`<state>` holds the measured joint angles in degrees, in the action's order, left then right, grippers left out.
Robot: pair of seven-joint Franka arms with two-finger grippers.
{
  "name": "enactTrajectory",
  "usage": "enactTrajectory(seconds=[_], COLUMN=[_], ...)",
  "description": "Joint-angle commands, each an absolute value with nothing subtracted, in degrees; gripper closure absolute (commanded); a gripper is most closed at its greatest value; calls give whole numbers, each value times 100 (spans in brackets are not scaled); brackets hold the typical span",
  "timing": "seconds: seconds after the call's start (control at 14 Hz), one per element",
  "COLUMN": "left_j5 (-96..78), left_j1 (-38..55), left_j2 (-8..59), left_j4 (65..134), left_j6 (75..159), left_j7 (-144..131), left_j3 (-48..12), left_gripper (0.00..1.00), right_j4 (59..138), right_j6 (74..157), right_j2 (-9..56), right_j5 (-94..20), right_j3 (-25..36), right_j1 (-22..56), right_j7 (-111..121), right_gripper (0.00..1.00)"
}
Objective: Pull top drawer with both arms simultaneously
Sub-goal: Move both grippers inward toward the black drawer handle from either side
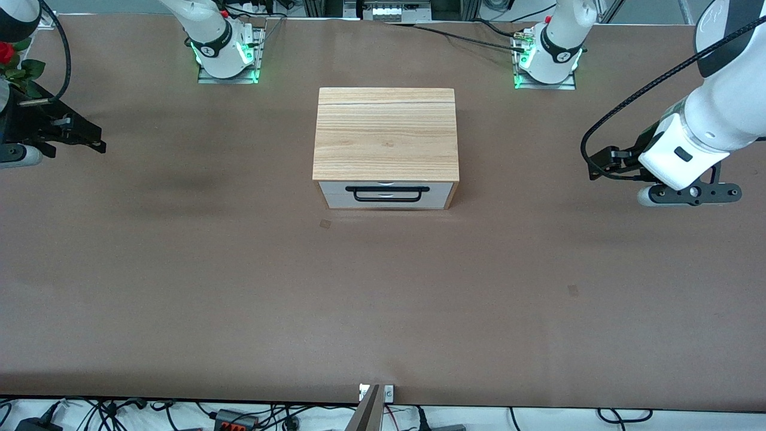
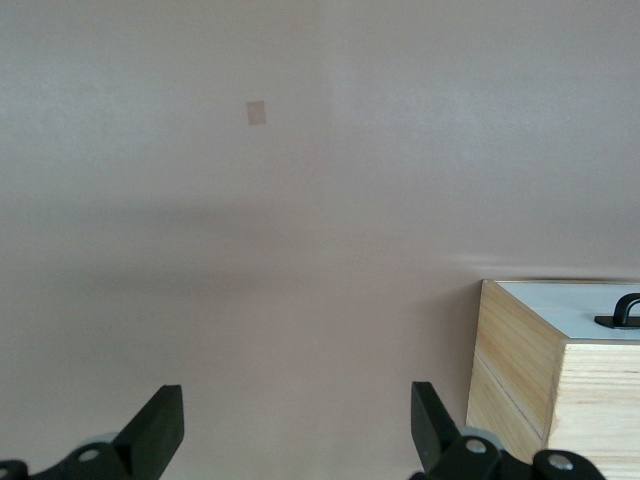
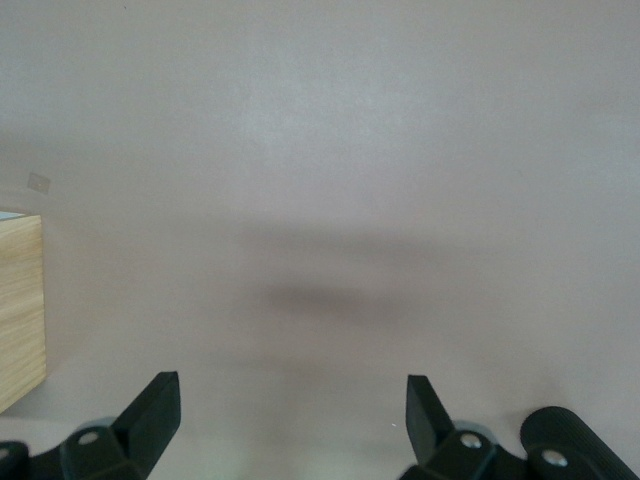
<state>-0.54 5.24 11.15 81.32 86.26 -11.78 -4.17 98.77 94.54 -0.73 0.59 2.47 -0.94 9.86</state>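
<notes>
The light-wood cabinet point(image 1: 386, 133) stands in the middle of the table. Its top drawer point(image 1: 335, 193) is shut, with a white front and a wide black bar handle point(image 1: 388, 193) facing the front camera. My left gripper point(image 1: 593, 166) is open and empty in the air over bare table toward the left arm's end, well apart from the cabinet. The left wrist view shows its gripper point(image 2: 295, 420) open, with the drawer front point(image 2: 580, 303) and one handle end point(image 2: 625, 310). My right gripper point(image 1: 96, 142) is open and empty over bare table toward the right arm's end; the right wrist view shows the gripper point(image 3: 292, 415) and the cabinet's side point(image 3: 20, 310).
The brown table point(image 1: 239, 287) has two small tape marks, one point(image 1: 325, 224) just in front of the cabinet and one point(image 1: 573, 291) nearer the front camera. A red flower point(image 1: 6, 52) is at the right arm's end. Cables lie along the table's front edge.
</notes>
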Motion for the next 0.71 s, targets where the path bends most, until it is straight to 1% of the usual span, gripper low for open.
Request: enactTrajectory(seconds=[0.0,0.43,0.64], left_j5=[35,-210,-237], left_j1=[519,519,545], left_j2=[1019,1090,1247], left_j4=[8192,8191,8191], left_j6=[8596,8622,8666], left_j7=[-1046,-1090,-1116], left_j3=[-422,-422,-448], left_gripper=[0,0,0], right_j4=[9747,9756,9756], right_j6=[9378,9334,9290], right_j2=[-26,-26,70], right_j5=[35,35,26], right_j3=[185,185,185], right_j1=[-149,-150,-149], right_j7=[932,984,1011], right_gripper=[0,0,0])
